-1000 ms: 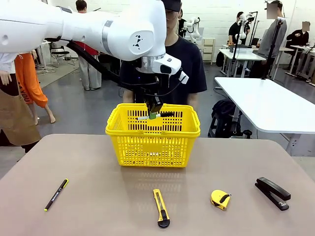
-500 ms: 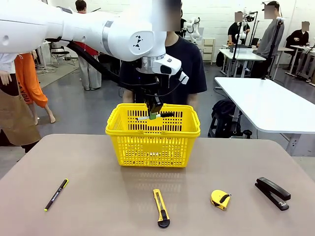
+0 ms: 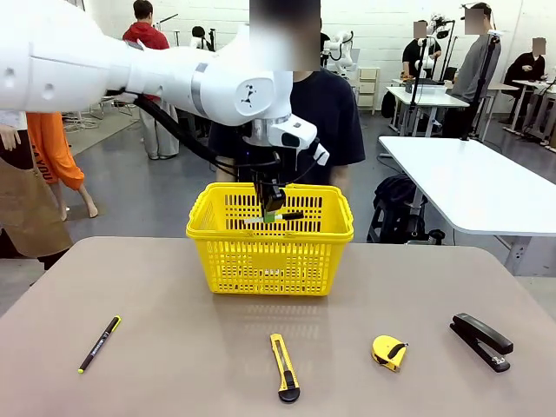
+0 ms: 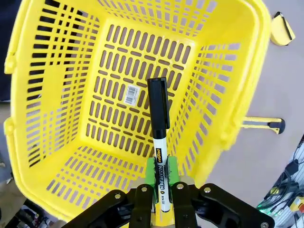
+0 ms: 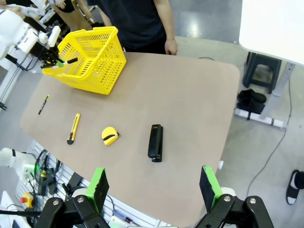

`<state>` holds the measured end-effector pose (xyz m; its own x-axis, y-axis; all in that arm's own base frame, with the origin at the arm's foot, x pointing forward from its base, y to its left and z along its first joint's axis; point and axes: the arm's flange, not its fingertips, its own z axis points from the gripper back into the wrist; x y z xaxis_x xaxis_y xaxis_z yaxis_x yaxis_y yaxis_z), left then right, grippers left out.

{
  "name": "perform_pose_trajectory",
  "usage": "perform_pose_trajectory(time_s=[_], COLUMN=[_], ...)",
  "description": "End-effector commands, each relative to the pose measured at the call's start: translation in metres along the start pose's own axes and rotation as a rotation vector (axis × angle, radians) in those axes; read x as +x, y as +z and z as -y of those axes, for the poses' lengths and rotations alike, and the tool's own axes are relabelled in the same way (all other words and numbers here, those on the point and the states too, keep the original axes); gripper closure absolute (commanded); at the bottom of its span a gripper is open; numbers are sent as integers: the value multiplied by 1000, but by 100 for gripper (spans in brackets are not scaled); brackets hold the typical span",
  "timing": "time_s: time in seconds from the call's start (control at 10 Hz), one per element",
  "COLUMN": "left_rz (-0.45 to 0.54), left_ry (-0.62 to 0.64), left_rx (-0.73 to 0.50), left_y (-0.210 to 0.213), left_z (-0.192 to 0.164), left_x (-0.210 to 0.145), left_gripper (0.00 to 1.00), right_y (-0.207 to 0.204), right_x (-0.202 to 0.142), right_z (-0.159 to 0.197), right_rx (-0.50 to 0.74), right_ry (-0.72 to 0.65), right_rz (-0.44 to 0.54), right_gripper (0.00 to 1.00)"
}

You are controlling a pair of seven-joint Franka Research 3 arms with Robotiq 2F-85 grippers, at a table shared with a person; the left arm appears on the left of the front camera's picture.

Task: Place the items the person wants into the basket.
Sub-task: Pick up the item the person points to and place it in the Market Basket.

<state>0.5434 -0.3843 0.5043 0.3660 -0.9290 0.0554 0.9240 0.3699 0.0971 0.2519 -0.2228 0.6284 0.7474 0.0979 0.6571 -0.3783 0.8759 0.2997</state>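
My left gripper hangs just inside the top of the yellow basket, shut on a white marker with a black cap that lies level across its green pads. In the left wrist view the marker sticks out from the gripper above the basket's floor. A black pen lies at the table's front left. At the front right sits a yellow tape measure. The person stands behind the basket. High over the table, my right gripper is open and holds nothing.
A yellow utility knife lies at the front middle and a black stapler at the front right. The person's hand rests at the far table edge beside the basket. A barcode label is stuck on the basket floor.
My left gripper has sunk a little deeper into the basket with the marker still in its grip. The things on the table have not moved.
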Motion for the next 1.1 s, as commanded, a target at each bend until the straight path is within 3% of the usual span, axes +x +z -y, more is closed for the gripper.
perform_pose_trajectory(time_s=[0.0,0.5,1.0], left_rz=[-35,-143,-103], left_ry=[-66,-103,-94], left_rx=[-57,-116,-110], left_y=[-11,-72,-107], left_z=[-18,-12,-15], left_x=[11,9,10], left_gripper=[89,89,89], right_y=[0,0,0], right_x=[-1,-1,-1], right_z=[0,0,0], right_rx=[11,11,11], right_ry=[9,9,9], right_rz=[2,2,2], right_gripper=[0,0,0])
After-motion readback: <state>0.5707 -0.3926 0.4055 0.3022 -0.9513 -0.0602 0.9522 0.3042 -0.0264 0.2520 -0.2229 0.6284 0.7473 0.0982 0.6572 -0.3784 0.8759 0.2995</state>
